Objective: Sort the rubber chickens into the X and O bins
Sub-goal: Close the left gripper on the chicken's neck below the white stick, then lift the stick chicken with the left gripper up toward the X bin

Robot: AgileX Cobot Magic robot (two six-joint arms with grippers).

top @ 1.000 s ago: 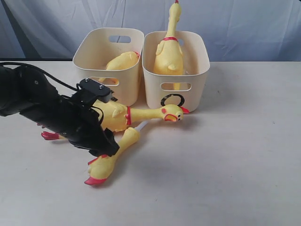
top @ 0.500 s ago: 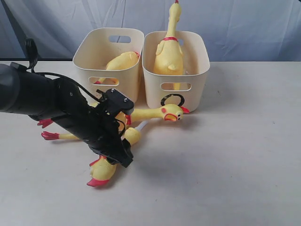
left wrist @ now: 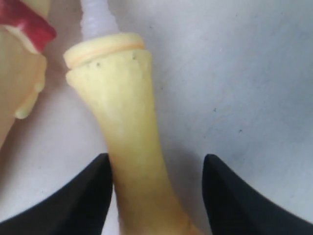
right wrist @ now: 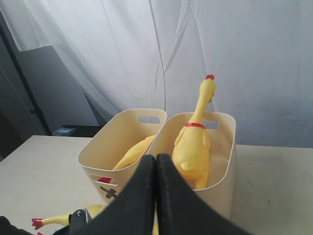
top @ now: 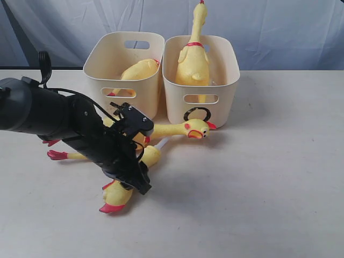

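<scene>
A bodiless rubber chicken [top: 119, 194] with a white stick [top: 163, 143] lies on the table [top: 258, 177]. My left gripper [top: 138, 183] is down over it. In the left wrist view the open gripper [left wrist: 157, 159] straddles its neck [left wrist: 124, 112]; one finger touches it, the other stands apart. A second chicken [top: 185, 129], with a body, lies just behind, partly hidden by the arm. The X bin [top: 123, 54] holds one chicken [top: 141, 69]. The O bin [top: 201, 64] holds an upright one [top: 193, 59]. My right gripper [right wrist: 156, 159] is shut and empty, raised, facing both bins.
The two bins stand side by side at the back of the table, with a pale curtain [top: 269, 27] behind them. The lying chicken's red feet [top: 56, 155] stick out to the left of my left arm [top: 59, 118].
My left arm has swung to the right and settled over the bodiless chicken's neck. The chickens and bins have not moved.
</scene>
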